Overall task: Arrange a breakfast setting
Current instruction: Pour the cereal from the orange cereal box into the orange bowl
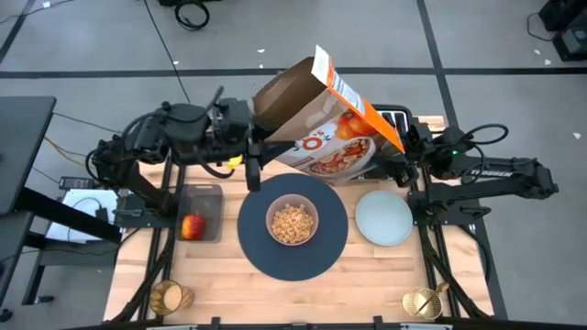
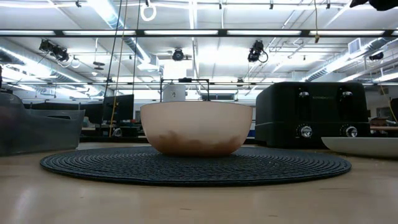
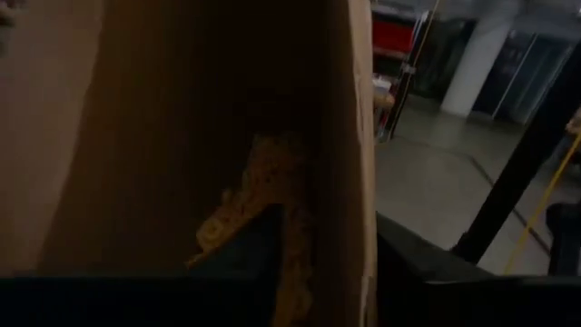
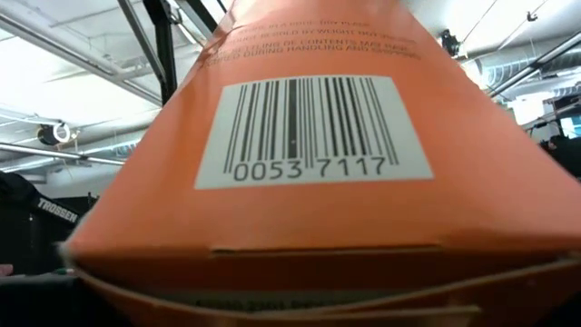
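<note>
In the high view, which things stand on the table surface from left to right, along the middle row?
Red apple in its grey tray → pink bowl of cereal on the navy placemat → pale blue-grey plate.

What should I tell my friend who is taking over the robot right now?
Both arms hold the orange cereal box in the air behind the navy placemat; the left gripper is at its open end, the right gripper at its bottom.
Done: pink bowl sits on the placemat with cereal in it; blue-grey plate is beside the mat.
Left: apple waits in the grey tray; amber glass cup stands at the front left corner.
</note>
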Robot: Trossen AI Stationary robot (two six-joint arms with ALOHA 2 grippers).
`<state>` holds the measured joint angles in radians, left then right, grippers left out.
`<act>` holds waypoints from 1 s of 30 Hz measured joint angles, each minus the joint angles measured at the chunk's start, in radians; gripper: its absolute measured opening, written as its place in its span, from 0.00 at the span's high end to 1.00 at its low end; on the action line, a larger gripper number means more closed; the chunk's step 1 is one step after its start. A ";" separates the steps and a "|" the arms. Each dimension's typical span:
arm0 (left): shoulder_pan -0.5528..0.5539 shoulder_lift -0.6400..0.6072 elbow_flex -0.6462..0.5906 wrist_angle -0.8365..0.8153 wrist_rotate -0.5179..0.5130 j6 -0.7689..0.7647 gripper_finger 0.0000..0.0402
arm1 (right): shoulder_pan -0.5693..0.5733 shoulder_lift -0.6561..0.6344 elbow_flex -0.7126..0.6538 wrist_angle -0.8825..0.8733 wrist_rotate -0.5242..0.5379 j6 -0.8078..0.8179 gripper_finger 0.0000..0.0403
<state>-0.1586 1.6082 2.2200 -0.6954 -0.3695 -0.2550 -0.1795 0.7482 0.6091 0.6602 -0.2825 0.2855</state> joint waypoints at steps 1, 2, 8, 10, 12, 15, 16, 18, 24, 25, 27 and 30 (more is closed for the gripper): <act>0.000 0.002 0.000 -0.016 -0.001 -0.001 0.78 | 0.000 0.003 0.000 -0.001 0.001 0.000 0.28; 0.000 0.003 0.000 -0.027 0.000 -0.001 0.84 | 0.000 0.006 -0.001 -0.001 0.001 0.000 0.28; 0.000 0.001 0.000 -0.051 -0.005 0.004 0.98 | 0.000 0.024 -0.001 0.006 0.012 0.004 0.27; 0.001 -0.001 0.000 -0.057 -0.006 0.004 0.99 | 0.001 0.025 -0.001 0.006 0.029 0.018 0.22; 0.008 -0.002 0.000 -0.071 -0.006 0.006 0.99 | 0.001 0.027 -0.001 0.005 0.040 0.021 0.17; 0.014 -0.011 -0.004 -0.128 -0.030 -0.001 0.99 | 0.001 0.025 -0.001 0.005 0.051 0.011 0.12; 0.020 -0.016 -0.004 -0.144 -0.037 0.000 0.99 | 0.001 0.023 0.001 0.009 0.052 0.011 0.10; 0.030 -0.033 -0.005 -0.180 -0.038 -0.001 0.99 | 0.001 0.018 0.001 0.005 0.052 0.011 0.09; 0.067 -0.070 -0.004 -0.287 -0.038 -0.013 1.00 | 0.000 0.007 0.001 -0.011 0.066 0.003 0.09; 0.077 -0.074 -0.003 -0.316 -0.040 -0.025 1.00 | 0.000 0.005 0.001 -0.009 0.072 0.001 0.09; 0.095 -0.081 -0.003 -0.392 -0.045 -0.040 1.00 | 0.000 0.003 0.001 -0.005 0.084 0.000 0.09; 0.132 -0.083 -0.003 -0.495 -0.057 -0.071 1.00 | 0.000 0.001 0.001 -0.010 0.108 -0.002 0.09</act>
<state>-0.0263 1.5249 2.2166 -1.1908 -0.4265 -0.3259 -0.1791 0.7496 0.6102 0.6500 -0.1750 0.2837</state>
